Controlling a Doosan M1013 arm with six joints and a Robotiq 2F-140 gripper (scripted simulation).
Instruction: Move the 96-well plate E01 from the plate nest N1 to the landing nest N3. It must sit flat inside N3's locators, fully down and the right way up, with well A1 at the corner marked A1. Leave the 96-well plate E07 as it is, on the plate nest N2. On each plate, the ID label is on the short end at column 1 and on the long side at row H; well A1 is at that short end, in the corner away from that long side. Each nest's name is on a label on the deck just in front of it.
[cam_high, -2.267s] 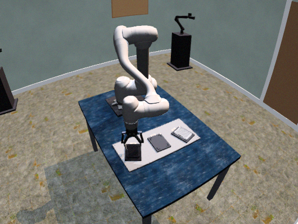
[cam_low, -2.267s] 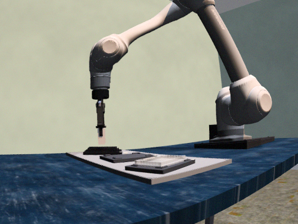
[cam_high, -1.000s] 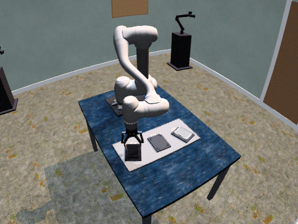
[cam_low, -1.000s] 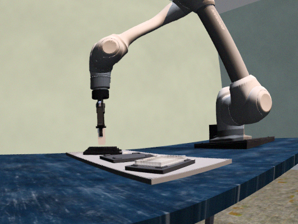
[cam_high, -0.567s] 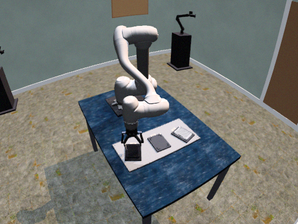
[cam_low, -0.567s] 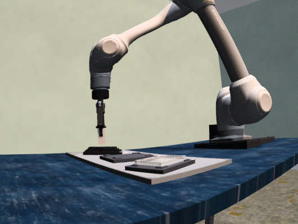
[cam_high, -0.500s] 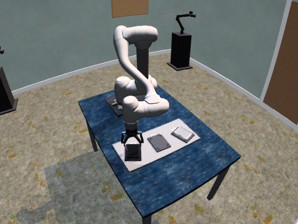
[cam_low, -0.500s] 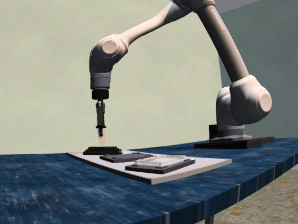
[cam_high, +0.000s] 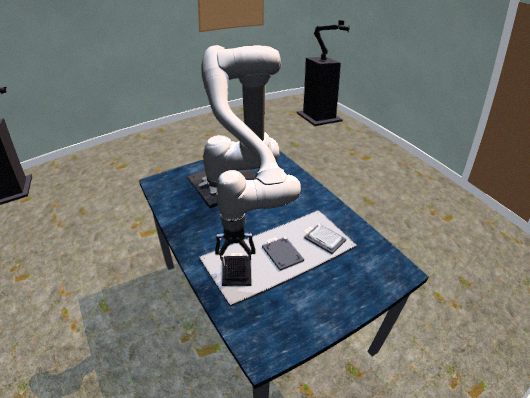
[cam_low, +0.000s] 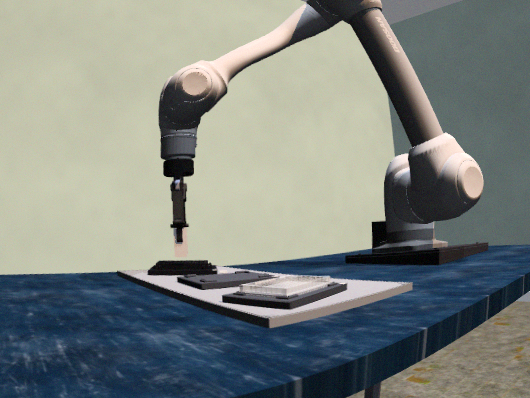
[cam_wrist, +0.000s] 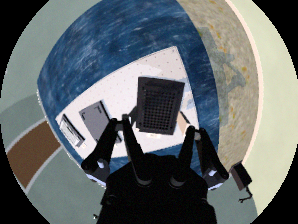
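A black 96-well plate (cam_high: 236, 269) sits on the left nest of a white mat (cam_high: 277, 255); it also shows in the side view (cam_low: 181, 266) and in the wrist view (cam_wrist: 160, 104). My gripper (cam_high: 235, 250) hangs straight above this plate, fingers pointing down, open and empty, clearly clear of it in the side view (cam_low: 179, 245). In the wrist view the fingers straddle the plate's near end. A clear 96-well plate (cam_high: 325, 237) (cam_low: 285, 286) lies on the right nest. The middle nest (cam_high: 283, 253) is bare. The labels are too small to read.
The robot base (cam_high: 220, 187) stands behind the mat on the blue table. The table's front edge (cam_high: 330, 335) is well away from the mat. Black pedestals stand on the floor far off.
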